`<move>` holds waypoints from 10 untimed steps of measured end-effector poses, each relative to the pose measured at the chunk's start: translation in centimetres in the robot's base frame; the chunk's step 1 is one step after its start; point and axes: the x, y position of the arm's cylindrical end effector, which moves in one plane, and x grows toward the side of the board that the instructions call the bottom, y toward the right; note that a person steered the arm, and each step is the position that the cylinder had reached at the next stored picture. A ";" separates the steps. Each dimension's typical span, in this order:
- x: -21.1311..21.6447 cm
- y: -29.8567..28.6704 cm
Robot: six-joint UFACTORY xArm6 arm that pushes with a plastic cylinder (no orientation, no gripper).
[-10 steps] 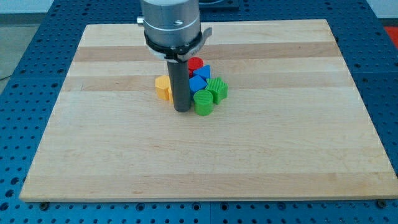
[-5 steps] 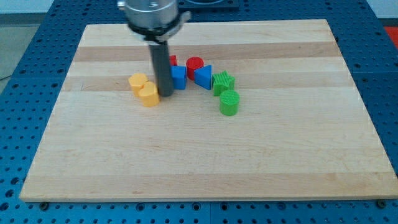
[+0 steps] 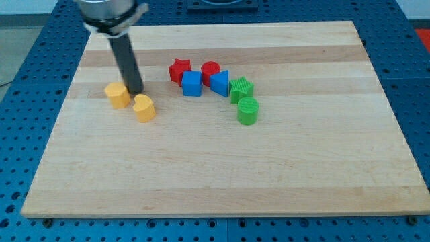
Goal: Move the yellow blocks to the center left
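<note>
Two yellow blocks lie left of the board's middle: one further left, the other a little lower and to its right. My tip stands on the board between them, just right of the left one and just above the right one, close to or touching both.
A cluster lies to the right: a red star, a red cylinder, a blue cube, a blue triangle, a green star-like block and a green cylinder. The wooden board sits on a blue pegboard.
My tip has swept left from the cluster, pushing both yellow blocks left with it. The other blocks came into full view and spread slightly.
</note>
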 end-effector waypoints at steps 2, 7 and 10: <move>0.0 9.1; 3.0 1.0; 8.5 1.8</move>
